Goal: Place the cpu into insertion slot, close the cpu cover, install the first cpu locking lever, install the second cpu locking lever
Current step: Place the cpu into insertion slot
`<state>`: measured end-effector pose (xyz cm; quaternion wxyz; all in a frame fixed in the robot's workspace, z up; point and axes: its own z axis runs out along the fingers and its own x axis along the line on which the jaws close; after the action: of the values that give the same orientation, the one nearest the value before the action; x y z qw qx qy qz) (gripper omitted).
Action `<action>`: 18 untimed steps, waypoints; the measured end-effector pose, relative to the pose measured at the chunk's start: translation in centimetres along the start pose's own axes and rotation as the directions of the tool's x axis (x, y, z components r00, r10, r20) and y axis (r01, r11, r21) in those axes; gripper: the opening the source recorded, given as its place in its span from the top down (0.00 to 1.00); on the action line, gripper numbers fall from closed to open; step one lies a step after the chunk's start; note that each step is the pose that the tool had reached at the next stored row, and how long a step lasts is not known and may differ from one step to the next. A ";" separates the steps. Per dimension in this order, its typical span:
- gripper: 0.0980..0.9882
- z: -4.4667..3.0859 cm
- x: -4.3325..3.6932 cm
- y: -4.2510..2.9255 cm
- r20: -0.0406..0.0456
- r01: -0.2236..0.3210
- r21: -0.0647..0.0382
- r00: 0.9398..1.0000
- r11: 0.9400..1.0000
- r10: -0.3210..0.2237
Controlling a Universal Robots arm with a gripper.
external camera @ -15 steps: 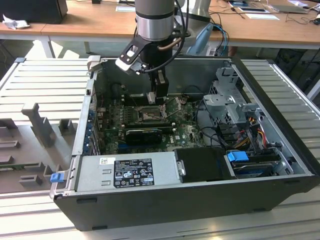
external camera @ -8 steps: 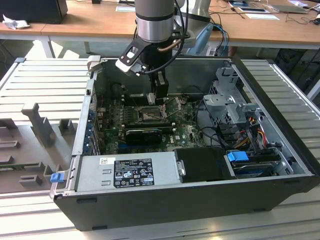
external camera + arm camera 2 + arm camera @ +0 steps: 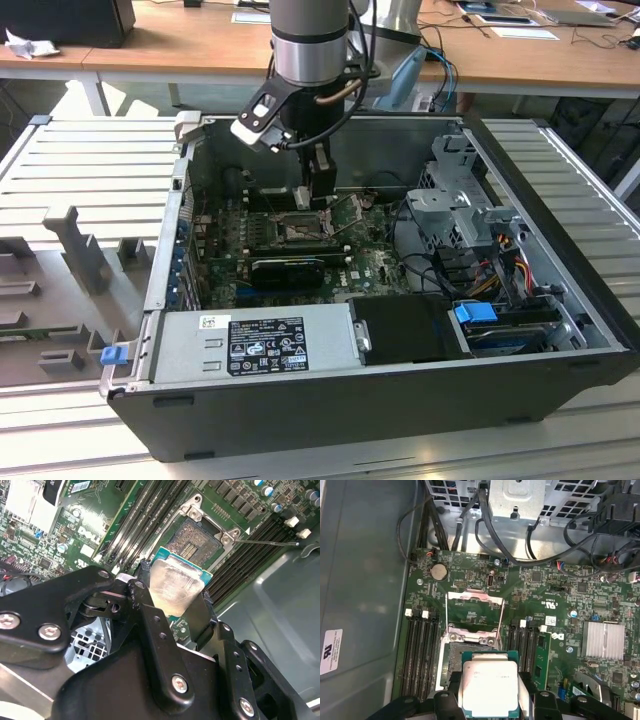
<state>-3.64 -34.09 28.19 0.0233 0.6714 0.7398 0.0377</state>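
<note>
End effector (image 3: 177,599) grips square, dull-silver cpu (image 3: 172,580) near dark insertion slot (image 3: 197,537).

Light comes from overhead, cool and even. In the exterior view the ribbed grey desk (image 3: 90,170) reads pale and almost shadowless, while the inside of the computer case (image 3: 400,400) lies in soft shade, deepest beneath my arm (image 3: 310,40). In the second wrist view the metal top of the cpu (image 3: 172,580) glares nearly white, and my end effector (image 3: 175,586) is a black mass with small glints on its screws. In the first wrist view the heatsink (image 3: 604,640) and the drive cage (image 3: 520,495) burn out bright, and the case wall (image 3: 365,580) is a flat dull grey.
</note>
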 end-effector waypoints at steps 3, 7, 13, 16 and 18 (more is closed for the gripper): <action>0.52 0.18 0.00 -0.04 0.002 -0.020 0.000 1.000 1.000 0.020; 0.52 0.49 -0.01 -0.07 0.004 -0.040 -0.001 0.999 0.999 0.040; 0.52 0.72 0.00 -0.19 0.005 -0.055 -0.001 0.998 0.999 0.055; 0.52 1.55 0.09 -0.40 0.006 -0.062 -0.001 0.998 0.998 0.062; 0.52 2.33 0.15 -0.48 0.006 -0.062 -0.001 0.998 0.998 0.062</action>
<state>-3.93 -33.93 25.83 0.0245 0.6942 0.7184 0.0369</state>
